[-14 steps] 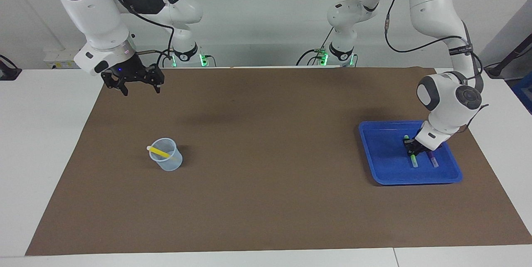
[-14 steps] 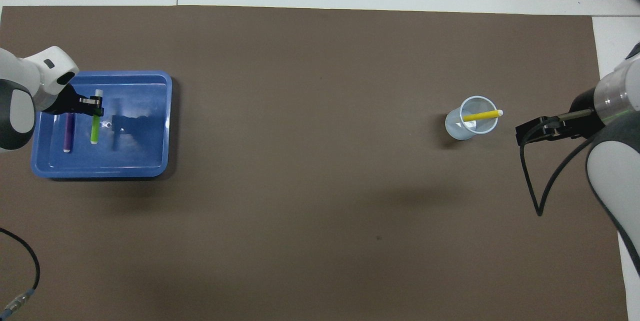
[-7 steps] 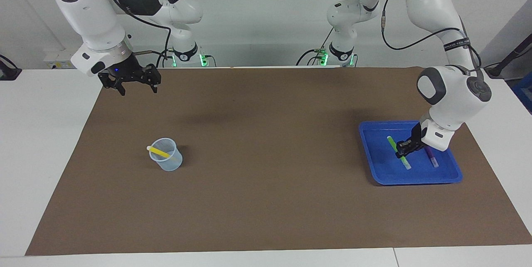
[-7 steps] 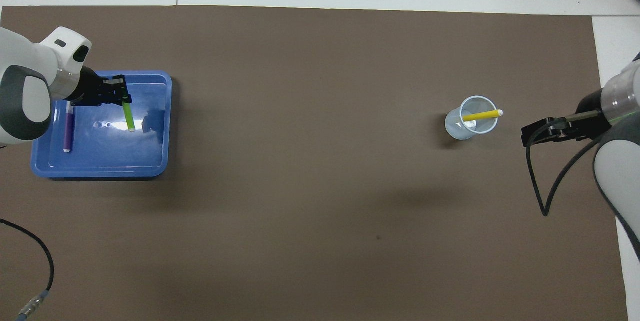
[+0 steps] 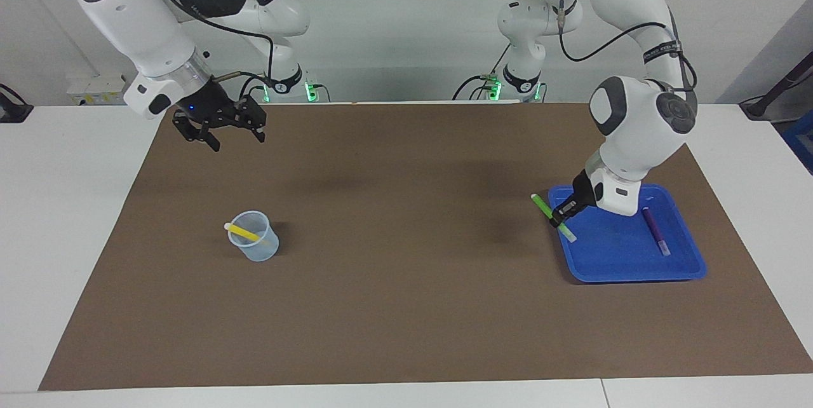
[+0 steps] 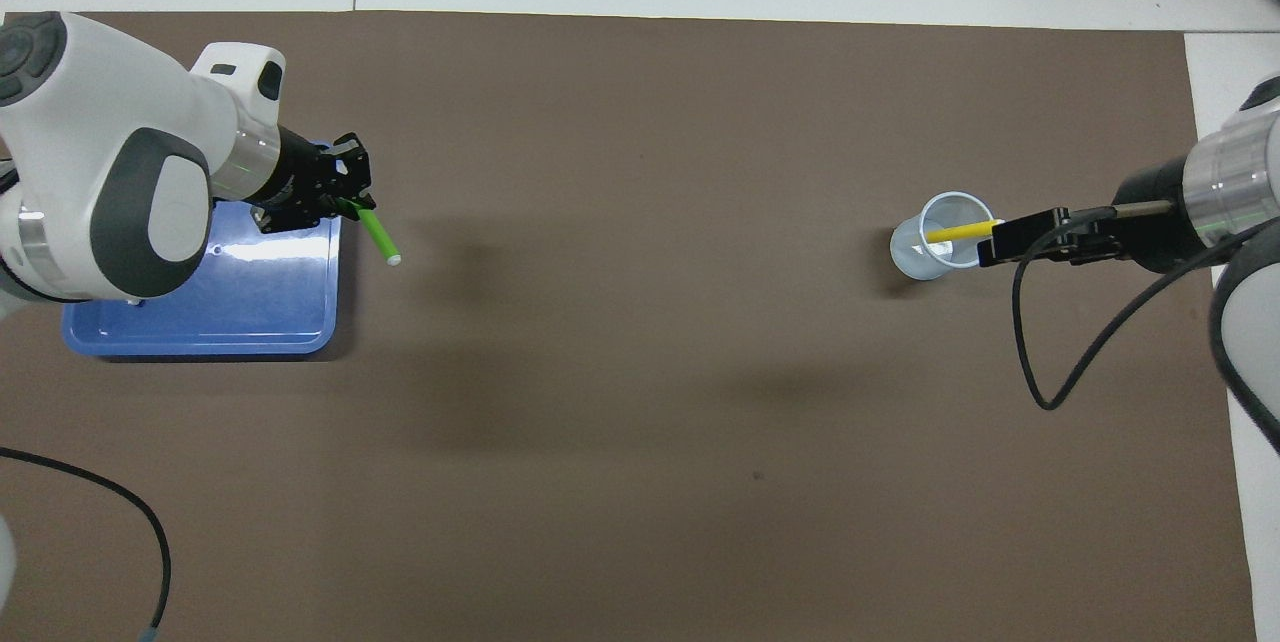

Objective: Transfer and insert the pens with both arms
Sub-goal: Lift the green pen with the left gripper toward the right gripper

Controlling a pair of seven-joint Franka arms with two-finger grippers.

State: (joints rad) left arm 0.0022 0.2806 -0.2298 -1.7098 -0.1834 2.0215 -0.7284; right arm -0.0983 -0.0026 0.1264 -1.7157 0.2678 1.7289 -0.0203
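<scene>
My left gripper [image 5: 560, 216] is shut on the bright green pen [image 5: 543, 206] and holds it tilted in the air over the edge of the blue tray [image 5: 610, 252] that faces the table's middle. In the overhead view the left gripper [image 6: 348, 207] holds the green pen [image 6: 380, 240] with its pale end pointing down. The purple pen [image 5: 654, 230] lies in the tray; the arm hides it in the overhead view. The yellow pen [image 5: 244, 231] leans in a clear plastic cup [image 5: 255, 246]. My right gripper [image 5: 219, 133] is open and empty, raised over the mat beside the cup [image 6: 925, 252].
A brown mat [image 5: 406, 281] covers most of the white table. The tray [image 6: 270, 312] sits at the left arm's end, the cup with the yellow pen [image 6: 960, 232] toward the right arm's end. A black cable [image 6: 1040, 362] hangs from the right arm.
My left gripper lifted the green pen out of the tray and carried it toward the table's middle. My right gripper moved a little toward the cup.
</scene>
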